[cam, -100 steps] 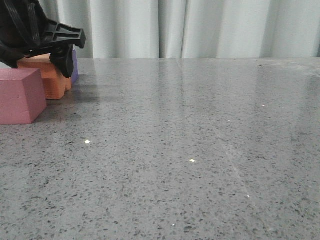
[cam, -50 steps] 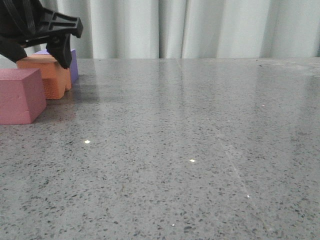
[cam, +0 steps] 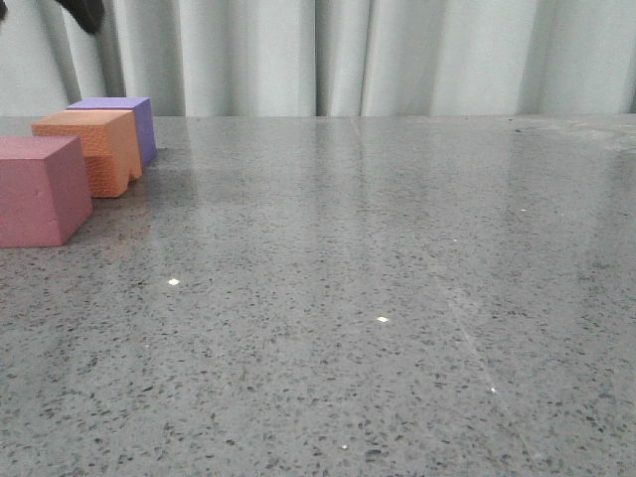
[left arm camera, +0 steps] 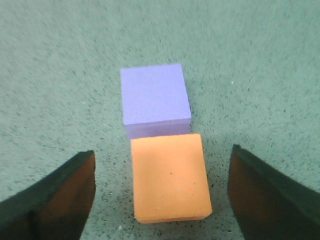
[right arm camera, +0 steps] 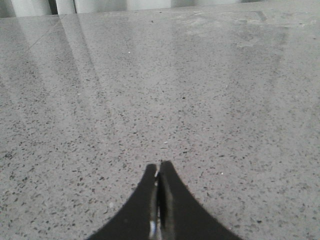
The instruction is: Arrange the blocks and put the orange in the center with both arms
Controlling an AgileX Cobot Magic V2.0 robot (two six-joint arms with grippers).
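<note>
With the orange cube (left arm camera: 170, 182) on the tabletop (cam: 397, 298) between the purple cube (left arm camera: 155, 97) and pinkish-red cube (cam: 40, 189), the left gripper (left arm camera: 160, 200), jaws spread wide, should lift straight clear; the right gripper (right arm camera: 159, 210) is clenched empty.

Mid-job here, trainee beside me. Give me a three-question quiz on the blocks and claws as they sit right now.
1. True or false: the orange block sits between the purple block and the pink block.
2. Which claw is shut: (a) left claw, (b) right claw?
3. Fill in: the left claw hangs open above the ____ block, holding nothing.

Key: 1 true; 2 b, its fingers meet over bare table; 3 orange.
</note>
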